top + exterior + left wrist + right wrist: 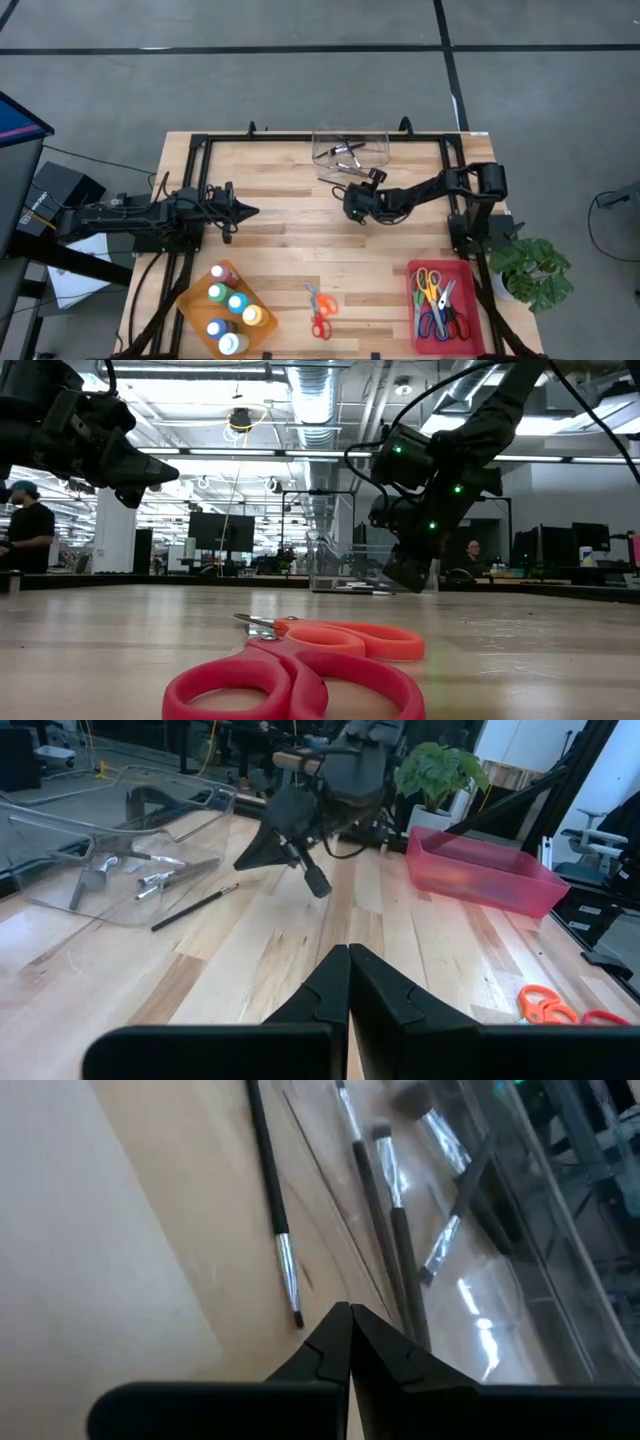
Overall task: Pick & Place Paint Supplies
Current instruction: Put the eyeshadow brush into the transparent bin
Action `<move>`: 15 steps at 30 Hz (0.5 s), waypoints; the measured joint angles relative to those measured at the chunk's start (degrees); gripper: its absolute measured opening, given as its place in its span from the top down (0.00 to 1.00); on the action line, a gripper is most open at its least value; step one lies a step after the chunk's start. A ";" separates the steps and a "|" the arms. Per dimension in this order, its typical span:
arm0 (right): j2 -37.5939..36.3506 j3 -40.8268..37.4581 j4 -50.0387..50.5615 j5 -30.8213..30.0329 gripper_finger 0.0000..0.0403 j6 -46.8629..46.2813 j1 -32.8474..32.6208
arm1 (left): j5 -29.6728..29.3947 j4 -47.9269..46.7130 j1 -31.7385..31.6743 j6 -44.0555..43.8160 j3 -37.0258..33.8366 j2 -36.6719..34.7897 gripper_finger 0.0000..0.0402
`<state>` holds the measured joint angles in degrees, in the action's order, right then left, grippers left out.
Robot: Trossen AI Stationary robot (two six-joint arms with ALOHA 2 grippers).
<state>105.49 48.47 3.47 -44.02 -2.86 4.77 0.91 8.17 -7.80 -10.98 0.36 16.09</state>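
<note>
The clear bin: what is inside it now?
Inside the clear bin lie several thin brushes with metal ferrules. One more brush lies outside on the table. Glare on the walls hides the exact count.

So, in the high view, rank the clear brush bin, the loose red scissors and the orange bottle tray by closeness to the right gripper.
From the right gripper, shut above the table's middle:
1. Clear brush bin, just beyond it at the far edge.
2. Loose red scissors, nearer the front edge.
3. Orange bottle tray, front left corner.
</note>
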 joint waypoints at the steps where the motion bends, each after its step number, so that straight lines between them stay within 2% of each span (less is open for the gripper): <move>1: 0.00 0.00 -0.55 0.35 1.00 0.68 0.53 | 0.00 0.10 0.00 0.00 0.00 0.09 1.00; 3: 0.00 0.00 -2.59 1.34 1.00 1.90 1.39 | 0.00 0.00 0.01 0.00 -0.01 0.15 1.00; 7: 0.30 0.01 -5.79 7.11 1.00 2.89 3.64 | 0.00 0.03 0.01 0.00 0.00 0.16 1.00; 15: 6.21 0.40 -9.41 9.01 1.00 2.20 4.99 | 0.00 0.03 -0.01 0.00 0.00 0.16 1.00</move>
<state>111.70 48.87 -5.94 -35.00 -0.67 9.76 0.91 8.21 -7.81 -10.98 0.36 16.25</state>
